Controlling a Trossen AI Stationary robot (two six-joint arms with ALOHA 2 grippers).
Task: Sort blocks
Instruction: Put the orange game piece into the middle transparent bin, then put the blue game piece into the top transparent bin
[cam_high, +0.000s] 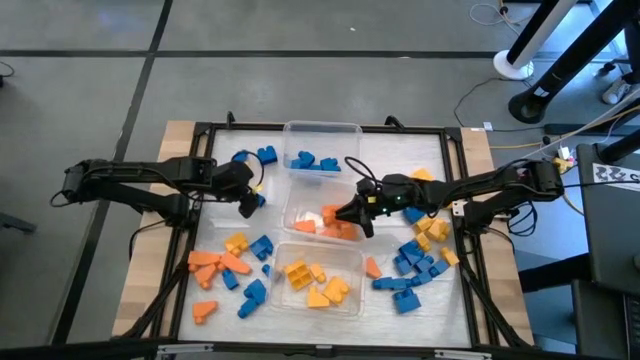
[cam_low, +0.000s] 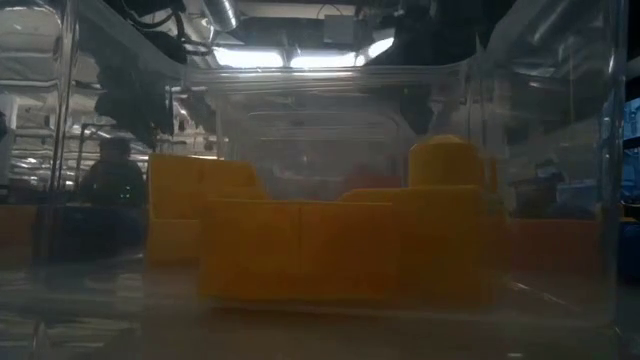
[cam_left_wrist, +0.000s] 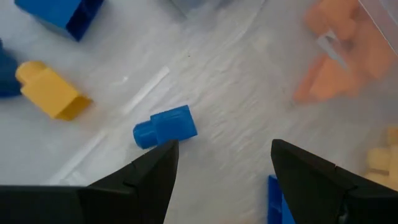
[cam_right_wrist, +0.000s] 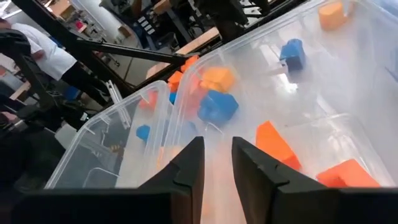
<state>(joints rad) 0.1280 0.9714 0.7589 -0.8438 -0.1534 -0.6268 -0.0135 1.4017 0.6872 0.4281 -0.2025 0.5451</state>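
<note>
Left claw (cam_high: 246, 204): held with fingers spread wide and empty, near the tabletop's left edge, well above a small blue block (cam_left_wrist: 165, 126).
Key relation: the blue block lies below and ahead of the left claw, its long axis crosswise to the fingers; the left arm is judged nearer.
Right claw (cam_high: 352, 214): positioned over the middle tub (cam_high: 292, 212); fingers nearly together, possibly on an orange piece, though a grip cannot be confirmed.
Blocks (cam_high: 412, 270): chunky blue, orange and yellow pieces, scattered toward both side edges and partly sorted into three tubs.
</note>
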